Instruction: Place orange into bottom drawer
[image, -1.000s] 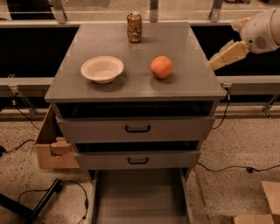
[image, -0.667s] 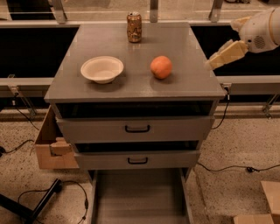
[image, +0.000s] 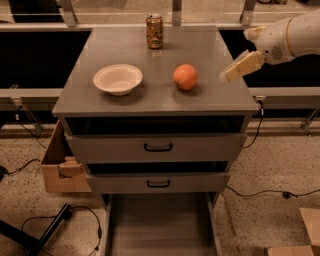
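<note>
The orange (image: 185, 76) sits on the grey cabinet top (image: 160, 102), right of centre. The gripper (image: 231, 73) reaches in from the right on a white arm and hovers over the top's right edge, a short way right of the orange and apart from it. The bottom drawer (image: 160, 225) is pulled out at the foot of the cabinet, its flat grey floor bare.
A cream bowl (image: 118, 78) sits left of the orange. A gold-brown can (image: 154, 31) stands at the back of the top. Two upper drawers (image: 158, 147) with black handles are slightly open. A cardboard box (image: 62, 167) stands at the cabinet's left; cables lie on the floor.
The gripper has moved a little left and down, closer to the orange. The orange, bowl and can have not moved.
</note>
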